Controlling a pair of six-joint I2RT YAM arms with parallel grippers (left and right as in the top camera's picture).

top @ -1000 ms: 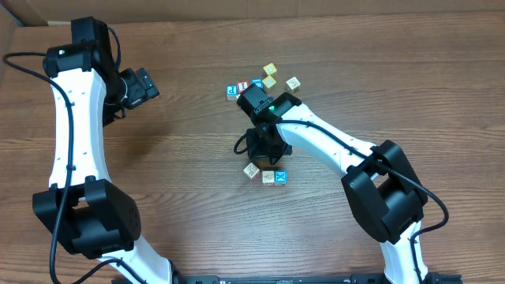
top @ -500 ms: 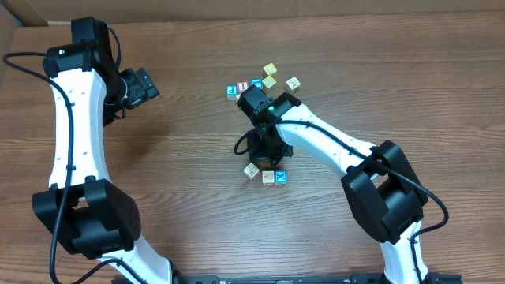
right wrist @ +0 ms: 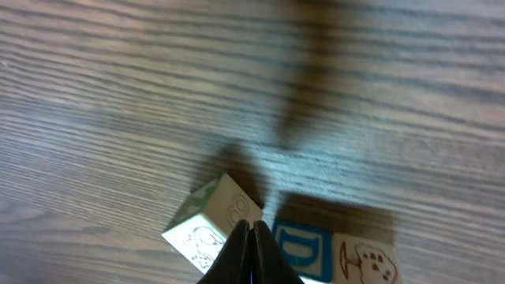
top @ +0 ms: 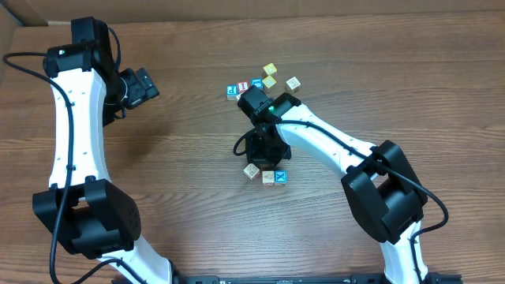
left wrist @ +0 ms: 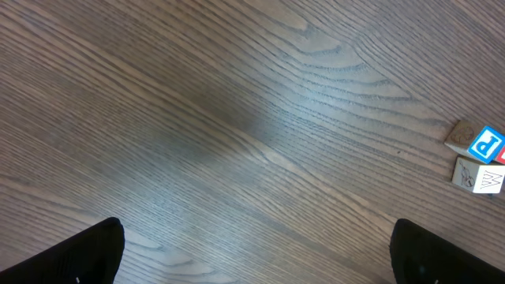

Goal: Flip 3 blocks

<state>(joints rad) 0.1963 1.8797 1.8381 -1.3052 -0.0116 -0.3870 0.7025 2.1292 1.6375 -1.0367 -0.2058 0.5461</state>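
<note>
Three blocks lie in a row near the table's middle: a cream one [top: 251, 170], a cream one with a reddish mark [top: 268, 177] and a blue one with a white X [top: 281, 177]. My right gripper [top: 263, 164] is shut with nothing in it, its tips just behind the row. In the right wrist view the shut tips [right wrist: 251, 233] point at the gap between a tilted cream block [right wrist: 207, 229] and a block with a blue D face [right wrist: 306, 251]. A red-drawn block face [right wrist: 367, 262] is beside that. My left gripper [top: 147, 85] hangs open far to the left over bare wood [left wrist: 256, 264].
A loose cluster lies at the back: a blue P cube [top: 232, 91], a red-faced cube [top: 243, 87], two yellow cubes [top: 270, 70] and a cream cube [top: 293, 82]. The left wrist view shows the blue P cube [left wrist: 487, 146] and a pale cube [left wrist: 477, 175] at its right edge.
My right gripper has edged slightly closer to the row of three blocks, still shut. The left arm and the blocks have not visibly moved.
</note>
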